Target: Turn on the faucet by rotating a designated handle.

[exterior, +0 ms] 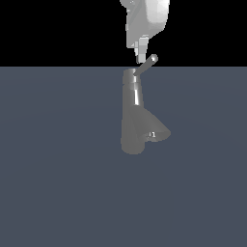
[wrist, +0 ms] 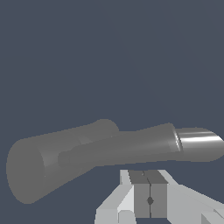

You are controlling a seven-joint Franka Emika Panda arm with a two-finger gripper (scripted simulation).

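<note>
The grey faucet [exterior: 131, 120] stands upright in the middle of the exterior view. Its cone-shaped spout [exterior: 155, 129] points toward the exterior view's right and carries a small white mark. The handle [exterior: 146, 65], a thin rod, rises slantwise from the cap at the top. My gripper [exterior: 141, 55] hangs just above the cap, right beside the rod's lower part. In the wrist view the handle [wrist: 131, 148] lies across the frame with a shiny tip, and the faucet's wide part lies at the left, partly behind it. The gripper [wrist: 150, 194] is shut with nothing between its fingers. Whether it touches the rod I cannot tell.
A flat blue-grey floor [exterior: 58, 183] spreads around the faucet. The white arm [exterior: 147, 19] comes down from above.
</note>
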